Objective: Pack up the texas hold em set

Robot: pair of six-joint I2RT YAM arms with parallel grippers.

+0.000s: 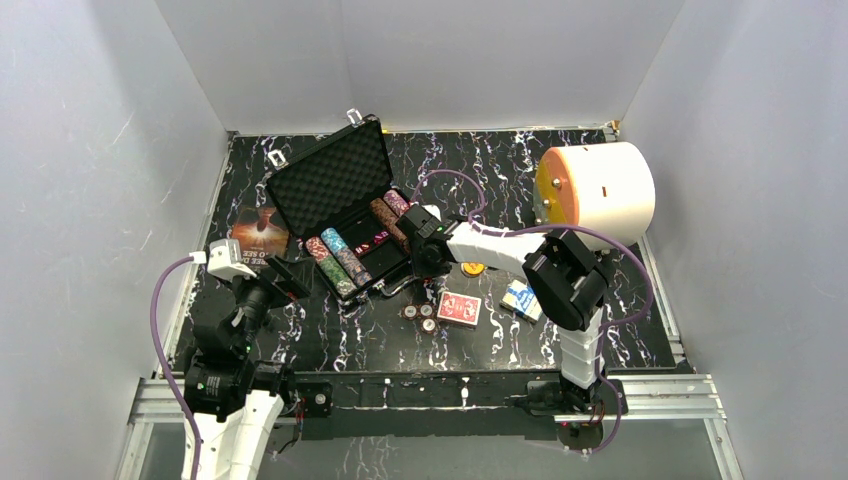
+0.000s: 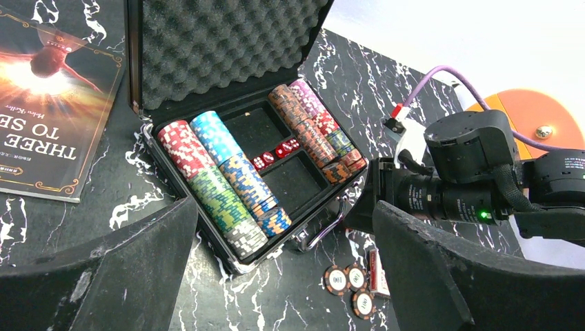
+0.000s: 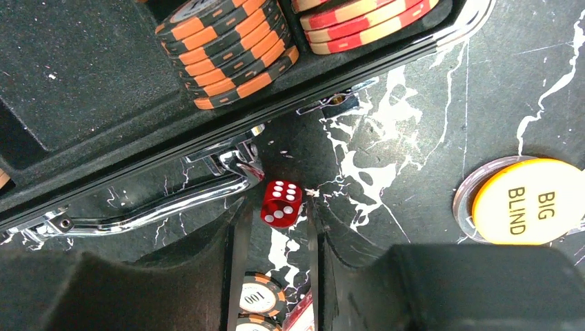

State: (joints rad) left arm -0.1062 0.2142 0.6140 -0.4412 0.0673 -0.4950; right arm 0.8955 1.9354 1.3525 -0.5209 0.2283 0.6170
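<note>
The black hard case with silver corners (image 1: 330, 180) lies open on the left-centre of the black white-veined table (image 1: 360, 345). Its foam-lined lid stands up at the back. In the tray, rows of multicoloured poker chips (image 2: 221, 179) lie on edge along both sides, and a few red dice (image 2: 276, 153) sit in the middle compartment.

Just outside the case's front wall, beside the chrome handle (image 3: 172, 207), a single translucent red die (image 3: 281, 203) rests on the table. The right gripper (image 3: 274, 224) is lowered over it, its dark fingers close on either side of the die. They are not pinching it.

To the right of that gripper lies the round yellow "BIG BLIND" button (image 3: 534, 203). Nearer the arm bases are three loose brown chips (image 1: 420, 317), touching one another, then the red card deck (image 1: 458, 308) just beside them, and the blue card deck (image 1: 520, 298) further right.

The left gripper (image 2: 283, 276) hangs near the case's front-left corner with its jaws spread wide, holding nothing.

A dark brown booklet (image 1: 262, 230) lies left of the case, and a big white cylinder with an orange face (image 1: 600, 190) stands at the table's far right.
</note>
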